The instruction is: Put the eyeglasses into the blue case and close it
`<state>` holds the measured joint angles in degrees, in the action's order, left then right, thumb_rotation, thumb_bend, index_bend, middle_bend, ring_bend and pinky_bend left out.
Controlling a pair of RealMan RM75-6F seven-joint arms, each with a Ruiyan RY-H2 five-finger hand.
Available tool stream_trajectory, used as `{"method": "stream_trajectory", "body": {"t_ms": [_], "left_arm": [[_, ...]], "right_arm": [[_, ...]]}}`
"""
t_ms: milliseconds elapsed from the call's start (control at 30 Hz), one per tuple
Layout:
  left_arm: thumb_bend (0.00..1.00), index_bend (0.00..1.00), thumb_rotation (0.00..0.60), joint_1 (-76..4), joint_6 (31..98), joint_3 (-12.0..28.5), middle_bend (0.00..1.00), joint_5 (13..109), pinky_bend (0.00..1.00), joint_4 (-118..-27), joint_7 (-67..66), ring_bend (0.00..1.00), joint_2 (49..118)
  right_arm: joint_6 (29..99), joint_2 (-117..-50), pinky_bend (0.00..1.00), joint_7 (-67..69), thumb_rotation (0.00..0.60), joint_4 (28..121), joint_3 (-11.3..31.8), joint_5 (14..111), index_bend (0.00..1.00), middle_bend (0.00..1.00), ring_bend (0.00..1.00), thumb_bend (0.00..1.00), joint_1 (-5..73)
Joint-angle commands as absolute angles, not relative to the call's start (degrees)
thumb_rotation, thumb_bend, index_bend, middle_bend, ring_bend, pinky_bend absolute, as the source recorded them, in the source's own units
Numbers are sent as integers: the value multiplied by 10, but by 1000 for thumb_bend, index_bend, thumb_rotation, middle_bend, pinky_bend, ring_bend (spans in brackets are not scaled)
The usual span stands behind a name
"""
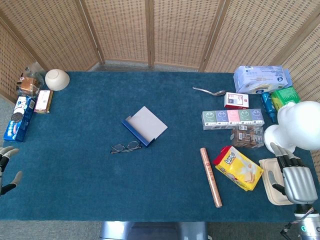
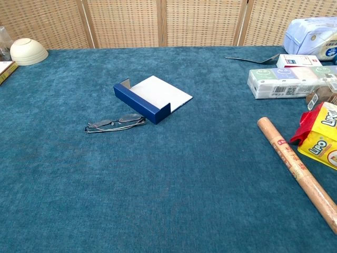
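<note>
Two hands lie at opposite tabletop edges: left hand (image 1: 7, 170) at left edge, fingers spread, holding nothing; right hand (image 1: 296, 179) near front-right corner, fingers extended, empty, over a beige tray (image 1: 270, 169). Folded eyeglasses (image 1: 125, 147) lie mid-table, just beside the open blue case (image 1: 143, 126), towards front edge.

Staged test room — wicker screens (image 1: 150, 30) enclose a cloth-covered table (image 1: 100, 190).

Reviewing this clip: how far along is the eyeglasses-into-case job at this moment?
Nothing looks done. The thin dark-framed eyeglasses lie folded on the teal cloth beside the open blue case with white lining, not inside it. Nothing is in hand: the left hand sits at the table's left edge with fingers apart, and the right hand rests over a beige tray at the right. Left: grasp, insert, close.
</note>
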<state>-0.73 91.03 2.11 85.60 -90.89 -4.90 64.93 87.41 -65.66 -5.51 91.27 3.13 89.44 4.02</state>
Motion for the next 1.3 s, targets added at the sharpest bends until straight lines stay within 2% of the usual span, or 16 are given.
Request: {"method": "stream_trajectory", "body": {"t_ms": [33,367,633,900,1300], "left_arm": [[285,243,600,-7,909,21,236,856,159,-907,-47,188,649],[285,243,600,-4,902,17,233,854,160,-902,-39,188,647],[282,238,600,-25,860,23,214,839,153,-918,-60,188,643],[282,265,600,-75,776,35,185,806,142,-975,-125,174,635],[282,339,598,-183,647,75,170,732,120,-1025,-200,168,686]], "right_arm": [[875,-658,323,-56,600,913,31,895,12,159,177,448,40],[875,-660,323,-61,600,917,30,897,12,158,177,448,40],[874,-658,323,-70,600,923,30,892,12,158,177,446,39],[873,-653,323,-68,600,925,31,885,12,158,177,448,36],[877,-655,323,-63,600,922,27,884,12,158,177,447,29]]}}
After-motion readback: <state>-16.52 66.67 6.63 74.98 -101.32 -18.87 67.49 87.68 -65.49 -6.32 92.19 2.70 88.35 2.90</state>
